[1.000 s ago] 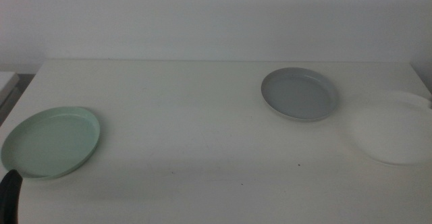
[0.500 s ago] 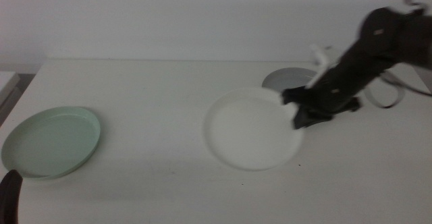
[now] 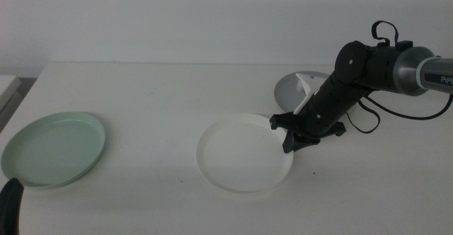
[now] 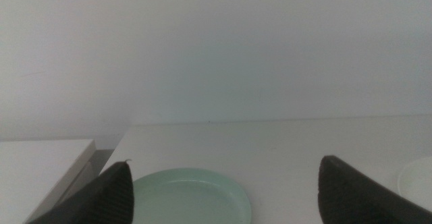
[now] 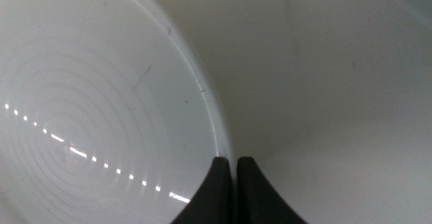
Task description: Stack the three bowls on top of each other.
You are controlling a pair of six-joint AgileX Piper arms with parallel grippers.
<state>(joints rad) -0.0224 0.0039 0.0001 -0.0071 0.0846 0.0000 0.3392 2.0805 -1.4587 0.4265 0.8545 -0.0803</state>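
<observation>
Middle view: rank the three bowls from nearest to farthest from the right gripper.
1. White bowl, mid-table, its rim pinched in the right gripper.
2. Grey bowl, just behind the arm, partly hidden.
3. Mint green bowl, far across at the table's left edge.

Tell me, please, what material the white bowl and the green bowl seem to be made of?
White bowl, rim pinched by the right gripper: likely plastic, glossy; the right wrist view shows moulded concentric rings and light reflections. Green bowl: probably similar plastic, smooth mint surface, looking more matte.
</observation>
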